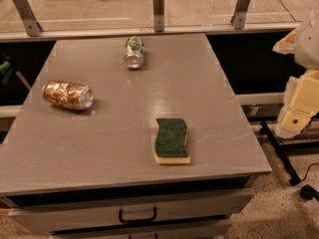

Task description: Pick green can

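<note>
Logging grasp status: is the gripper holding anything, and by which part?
Nothing: the gripper is off the table, to its right; the green can lies untouched on its side.

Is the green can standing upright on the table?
No, the green can lies on its side near the far edge of the table, while the gripper hangs off to the right, clear of it.

Hand (295, 114) at far right, angled downward.
</note>
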Robot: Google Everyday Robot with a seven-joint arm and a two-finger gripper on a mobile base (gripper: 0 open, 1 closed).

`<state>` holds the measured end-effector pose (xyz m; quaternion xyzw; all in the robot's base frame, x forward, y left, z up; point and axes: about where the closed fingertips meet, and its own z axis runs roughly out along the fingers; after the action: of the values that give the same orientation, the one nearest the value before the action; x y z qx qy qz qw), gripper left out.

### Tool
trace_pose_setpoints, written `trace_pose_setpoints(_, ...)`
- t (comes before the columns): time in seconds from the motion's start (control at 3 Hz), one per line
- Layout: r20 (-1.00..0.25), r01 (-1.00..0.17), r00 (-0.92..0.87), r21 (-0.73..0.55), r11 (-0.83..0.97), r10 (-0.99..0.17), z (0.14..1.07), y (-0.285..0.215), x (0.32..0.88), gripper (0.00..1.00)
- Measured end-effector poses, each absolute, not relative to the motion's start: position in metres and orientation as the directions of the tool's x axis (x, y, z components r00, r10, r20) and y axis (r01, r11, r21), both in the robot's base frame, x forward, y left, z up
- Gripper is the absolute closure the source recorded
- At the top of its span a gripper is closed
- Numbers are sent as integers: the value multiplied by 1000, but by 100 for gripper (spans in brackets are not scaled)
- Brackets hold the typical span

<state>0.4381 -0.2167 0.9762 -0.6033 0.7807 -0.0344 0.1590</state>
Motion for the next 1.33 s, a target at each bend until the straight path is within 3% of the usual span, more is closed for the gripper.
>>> trace_pose_setpoints(0.67,-240,-940,-167,-254,227,-956,971,-204,451,0)
trace_pose_setpoints(1.33,-422,-932,3,-331,151,-907,960,-115,550,0)
